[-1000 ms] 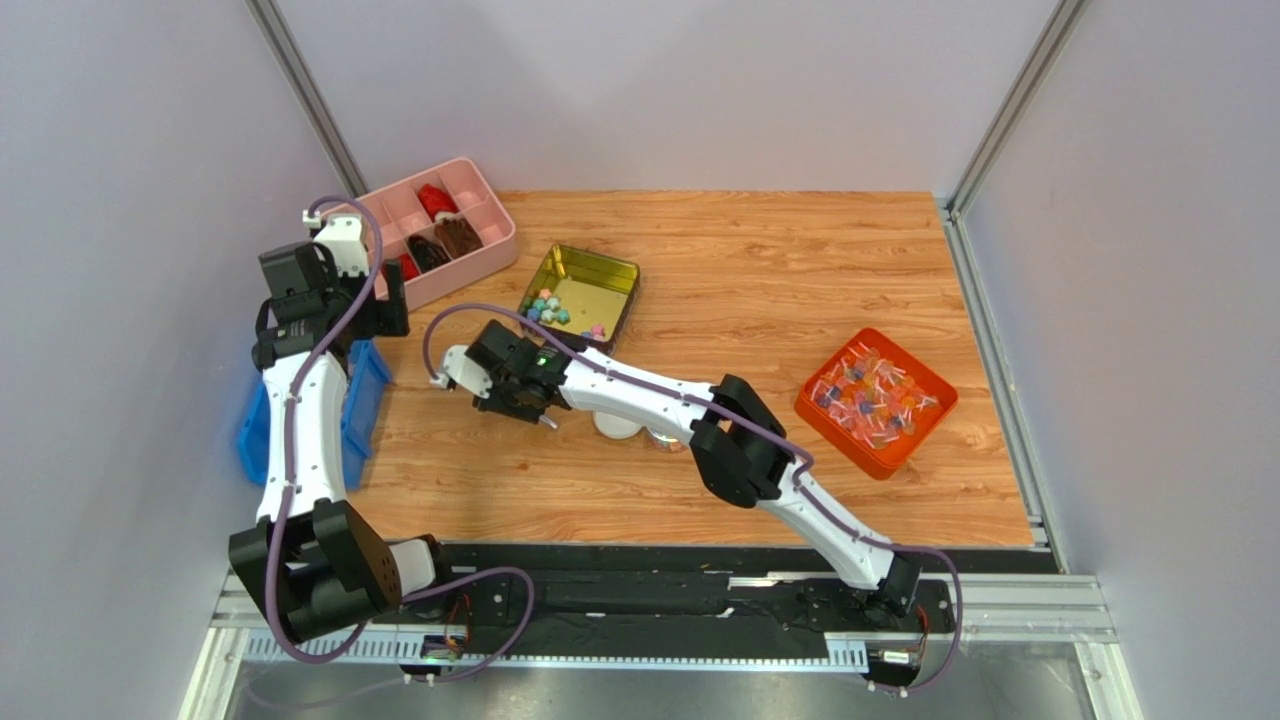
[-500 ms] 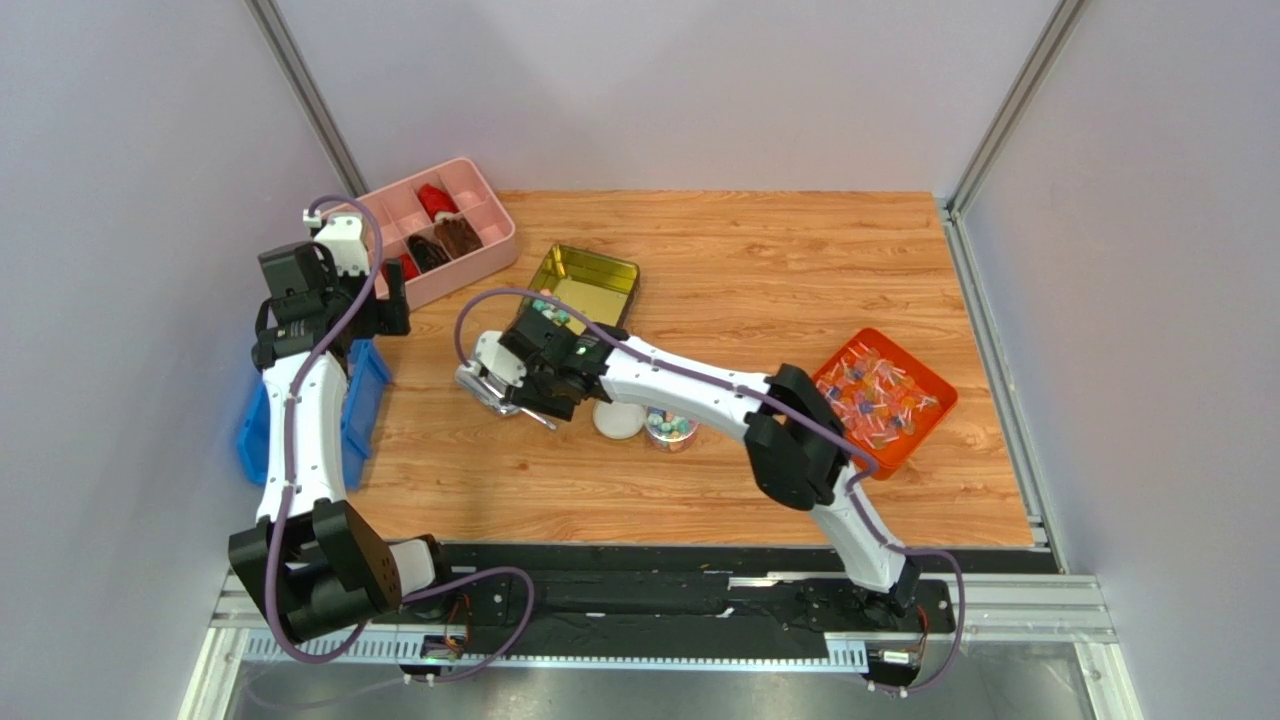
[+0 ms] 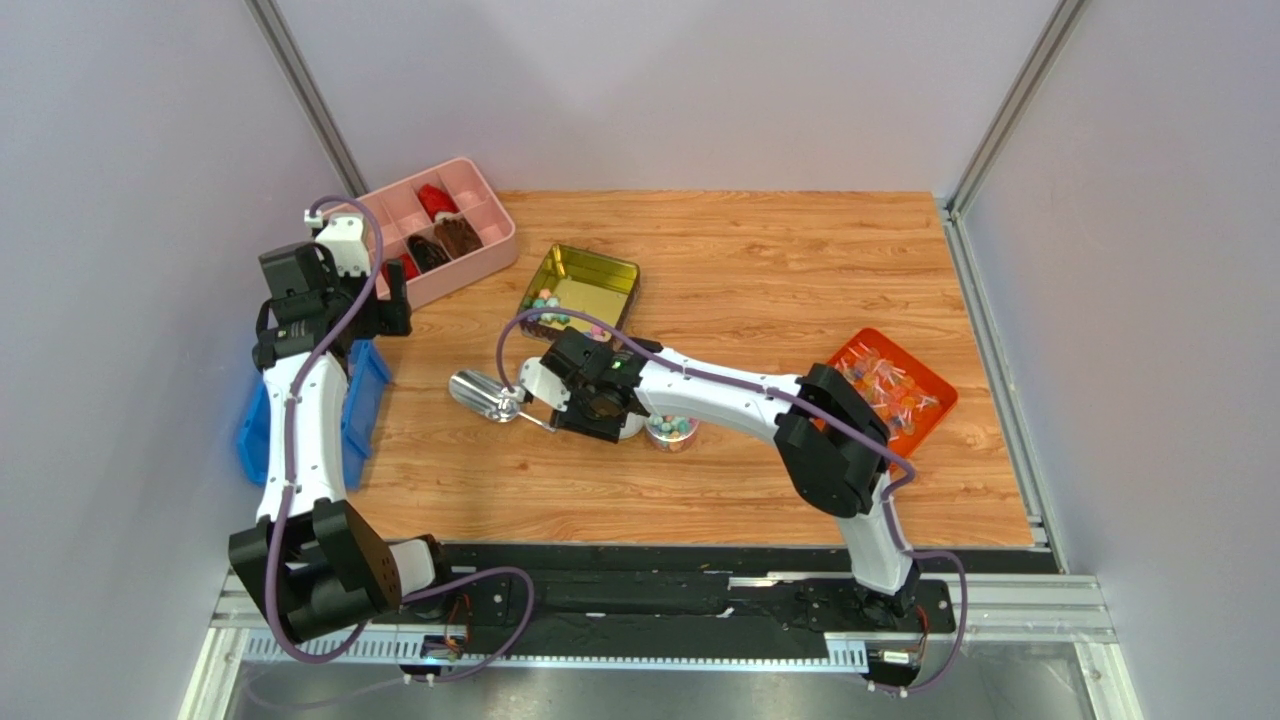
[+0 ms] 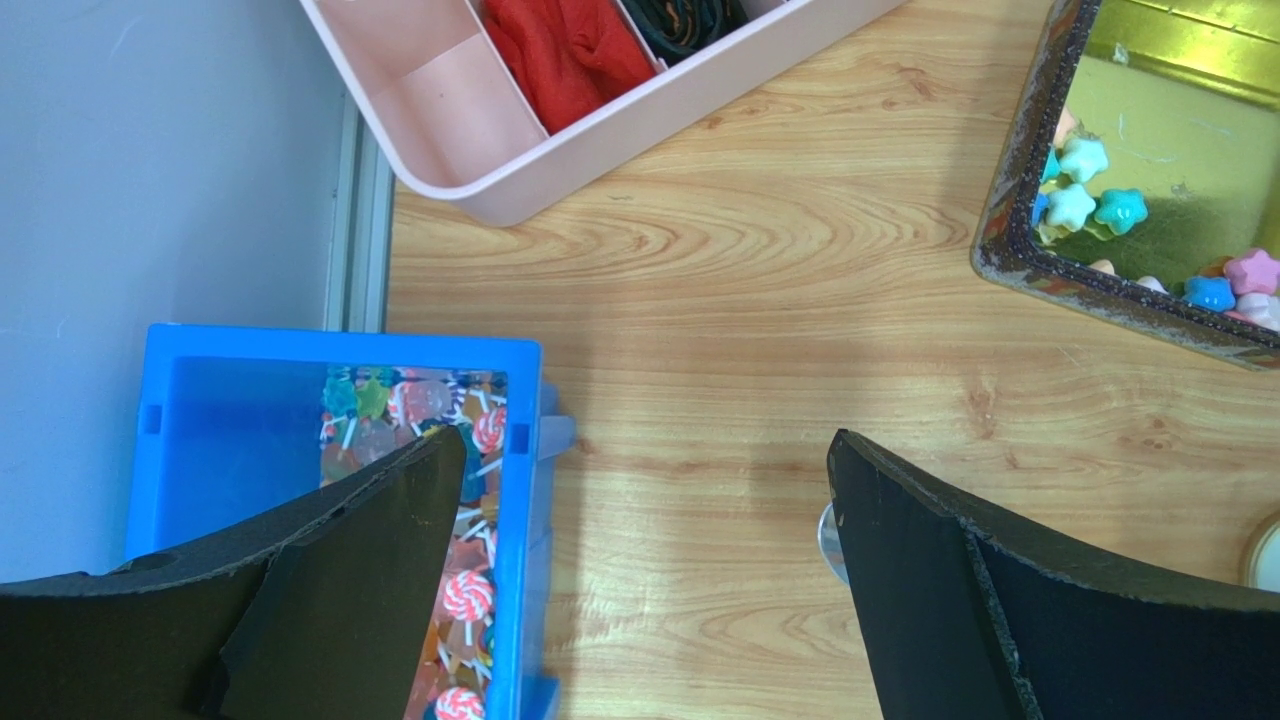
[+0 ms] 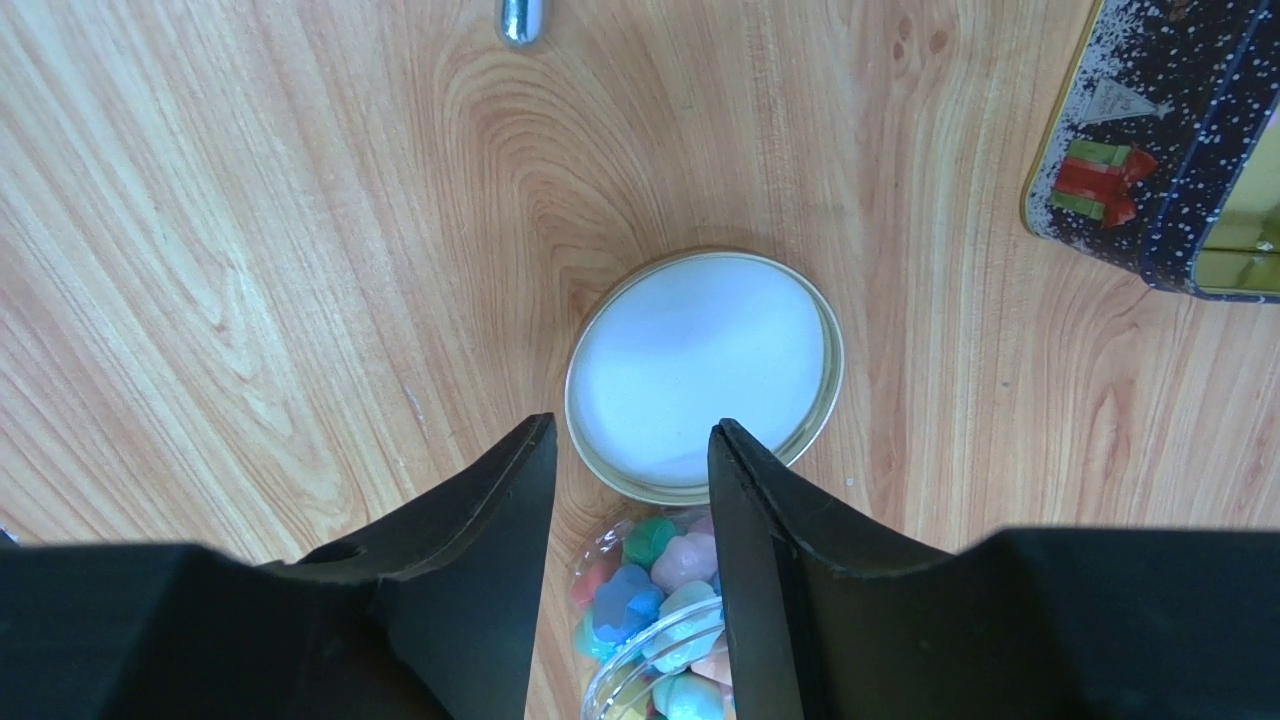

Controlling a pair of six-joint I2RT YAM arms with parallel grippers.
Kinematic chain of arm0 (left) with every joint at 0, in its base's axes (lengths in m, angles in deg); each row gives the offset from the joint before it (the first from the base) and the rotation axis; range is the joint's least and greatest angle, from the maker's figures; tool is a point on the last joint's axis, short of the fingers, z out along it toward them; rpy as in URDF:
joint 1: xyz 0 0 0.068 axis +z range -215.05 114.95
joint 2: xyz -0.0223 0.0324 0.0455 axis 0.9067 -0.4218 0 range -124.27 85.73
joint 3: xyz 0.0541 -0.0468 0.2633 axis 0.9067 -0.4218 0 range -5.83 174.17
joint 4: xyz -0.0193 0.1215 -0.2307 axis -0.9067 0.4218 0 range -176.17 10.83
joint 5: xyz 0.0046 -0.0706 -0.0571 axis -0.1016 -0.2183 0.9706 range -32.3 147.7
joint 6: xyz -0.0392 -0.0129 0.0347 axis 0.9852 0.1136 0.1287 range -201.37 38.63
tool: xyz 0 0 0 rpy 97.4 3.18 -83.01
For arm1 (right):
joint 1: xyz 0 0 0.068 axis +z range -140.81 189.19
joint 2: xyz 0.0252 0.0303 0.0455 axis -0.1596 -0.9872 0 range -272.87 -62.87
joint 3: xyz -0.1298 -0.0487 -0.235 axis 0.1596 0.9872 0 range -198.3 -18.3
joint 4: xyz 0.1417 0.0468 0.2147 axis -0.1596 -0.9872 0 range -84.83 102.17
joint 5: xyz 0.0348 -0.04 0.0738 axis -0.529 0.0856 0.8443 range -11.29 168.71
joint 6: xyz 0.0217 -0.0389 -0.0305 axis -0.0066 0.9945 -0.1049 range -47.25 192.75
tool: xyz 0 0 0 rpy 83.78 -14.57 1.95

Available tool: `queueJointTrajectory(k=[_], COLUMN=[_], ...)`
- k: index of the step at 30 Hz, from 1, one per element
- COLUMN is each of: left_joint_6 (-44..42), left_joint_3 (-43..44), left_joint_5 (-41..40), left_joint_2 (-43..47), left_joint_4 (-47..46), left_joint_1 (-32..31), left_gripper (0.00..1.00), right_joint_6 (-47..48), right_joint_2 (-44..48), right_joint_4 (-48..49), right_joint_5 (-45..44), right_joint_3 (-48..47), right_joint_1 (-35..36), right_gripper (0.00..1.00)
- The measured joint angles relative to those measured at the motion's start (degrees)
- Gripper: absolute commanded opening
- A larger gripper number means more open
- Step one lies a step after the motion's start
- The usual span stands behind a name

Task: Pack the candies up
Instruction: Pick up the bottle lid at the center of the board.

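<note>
The candies are small pastel sweets. Some lie in the gold tin (image 3: 579,285) (image 4: 1202,165), showing as candies (image 3: 547,312) (image 4: 1085,203). More fill the clear jar (image 3: 672,434) (image 5: 669,600), which stands beside its white lid (image 5: 703,372). My right gripper (image 3: 601,408) (image 5: 628,450) hovers over the jar and lid, jaws open with nothing between them. A metal scoop (image 3: 486,395) (image 5: 520,18) lies loose on the table to its left. My left gripper (image 3: 334,308) (image 4: 643,450) hangs wide open and empty above the blue bin's edge.
A pink divided tray (image 3: 496,252) (image 4: 451,90) with dark red and brown pieces sits at the back left. The blue bin (image 3: 365,402) (image 4: 519,495) of lollipops is at the left edge. An orange tray (image 3: 842,428) of twist-wrapped sweets stands on the right.
My right gripper has let go of the scoop, which now lies on the table. The gripper has moved right, over the lid and jar. The left arm has not moved.
</note>
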Motion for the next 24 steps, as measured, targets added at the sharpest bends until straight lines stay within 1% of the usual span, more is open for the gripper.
queueJointTrajectory(k=[8,15,18,21,22,24], left_joint_6=[0.0,0.0,0.0,0.0,0.0,0.0], left_joint_3=[-0.39,-0.46,-0.46,-0.46,-0.46,-0.48], left_joint_5=[0.0,0.07,0.11,0.22,0.22,0.26], left_joint_2=[-0.02,-0.02,-0.02,-0.02,-0.02,-0.02], left_joint_4=[-0.17,-0.2,-0.22,-0.2,-0.22,-0.24], left_joint_1=[0.0,0.0,0.0,0.02,0.02,0.02], left_gripper=[0.99,0.99,0.99,0.99,0.99,0.99], right_joint_6=[0.02,0.04,0.17,0.2,0.22,0.46], right_joint_2=[-1.49,-4.31,-4.33,-4.44,-4.5,-4.59], right_joint_4=[-0.02,0.11,0.42,0.48,0.46,0.42], right_joint_5=[1.66,0.92,0.42,0.42,0.48,0.61], right_joint_3=[0.5,1.81,1.79,1.81,1.79,1.79], right_joint_1=[0.0,0.0,0.0,0.09,0.13,0.2], right_gripper=[0.43,0.42,0.33,0.19,0.12,0.06])
